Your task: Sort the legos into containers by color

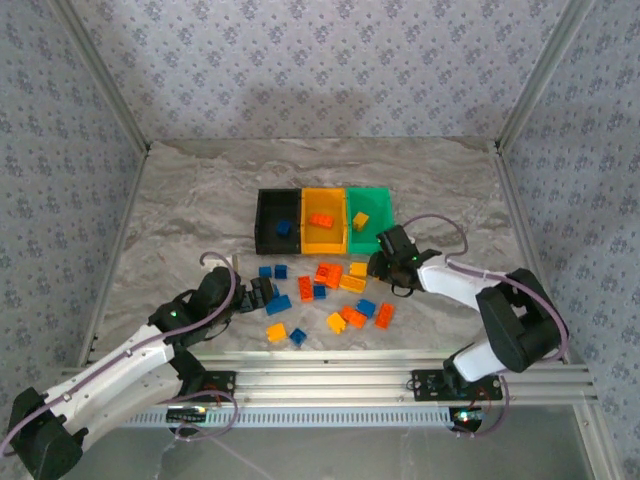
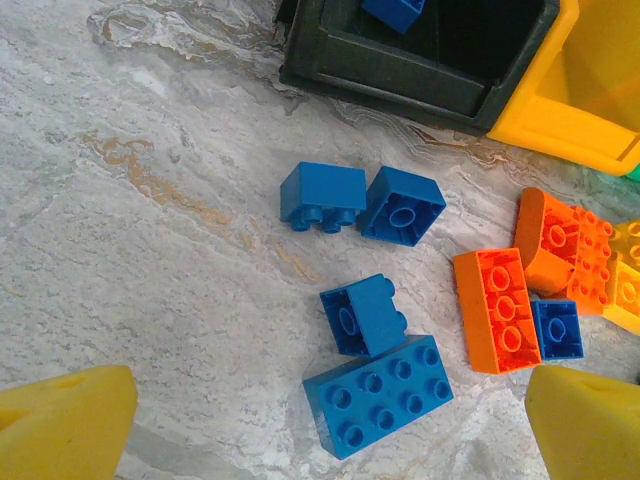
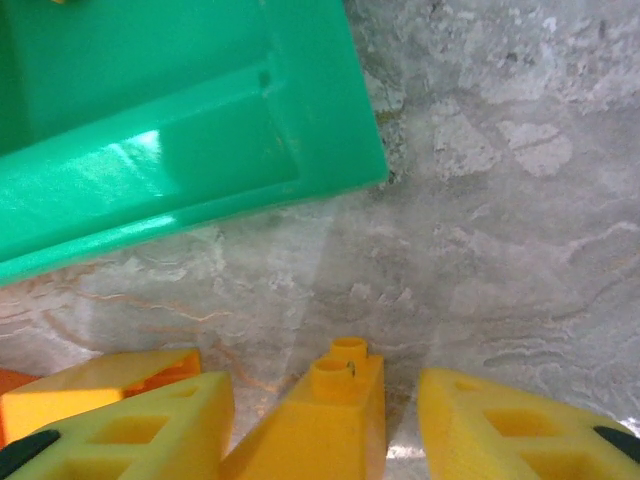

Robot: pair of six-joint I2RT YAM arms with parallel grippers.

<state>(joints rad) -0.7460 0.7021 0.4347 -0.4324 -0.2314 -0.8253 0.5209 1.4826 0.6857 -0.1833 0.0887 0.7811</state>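
On the left, the left claw (image 1: 262, 291) hangs wide over the desk (image 1: 180, 220), holding nothing. A cluster of blue legos (image 2: 378, 395) lies just under it, near the front of the black container (image 1: 262, 215), which has one blue brick in it. The orange container (image 1: 325, 192) holds an orange brick and the green container (image 1: 381, 205) a yellow one. Most legos lie loose on the desk in front of the row.

On the right, the right claw (image 1: 383, 265) is narrow, straddling a yellow brick (image 3: 335, 410) that stands on the desk just beside the green container's near corner. A sliver of desk shows between the brick and one finger, so the grip looks unfinished.

The step in hand looks like picking up this yellow brick. Next comes pinching it firmly, lifting it clear of the rim and carrying it over the green container.
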